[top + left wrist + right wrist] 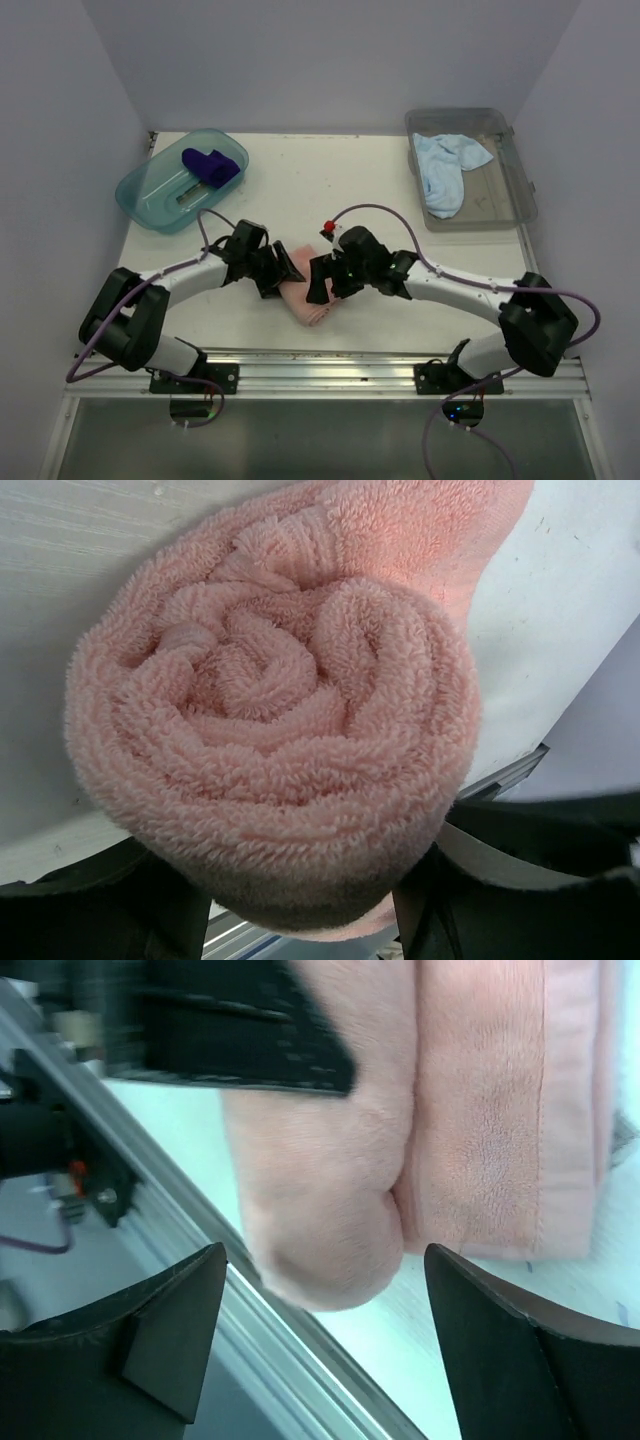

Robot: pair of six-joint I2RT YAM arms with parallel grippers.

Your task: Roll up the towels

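Three towels, one in play. The salmon towel [305, 303] sits at 6 o'clock on the table [300, 190], already wound into a tight spiral. The purple towel [210, 165] is in the teal tub [170, 190] at 10 o'clock. The blue towel [445, 170] is in the grey bin [515, 185] at 2 o'clock, unrolled and loosely bunched inside the bin.

Key relation: the spiral end of the roll faces straight into the left wrist camera, so the roll's long axis runs along the left gripper's approach line. That reads as roughly 10-to-4 from above, though the grippers cover much of it.

The left gripper [300, 925] is nearer and is on the roll. Its fingers [90, 915] press the roll from both sides at part width, which I read as a grasp.

The right gripper [322, 1260] is at the roll's 3 o'clock and released. Its fingers [150, 1340] are spread wide with nothing between them, and the towel lies just past the tips, not touching.

My read: any lift or carry of the roll belongs to the left arm. The risk is the loose outer flap unwinding.
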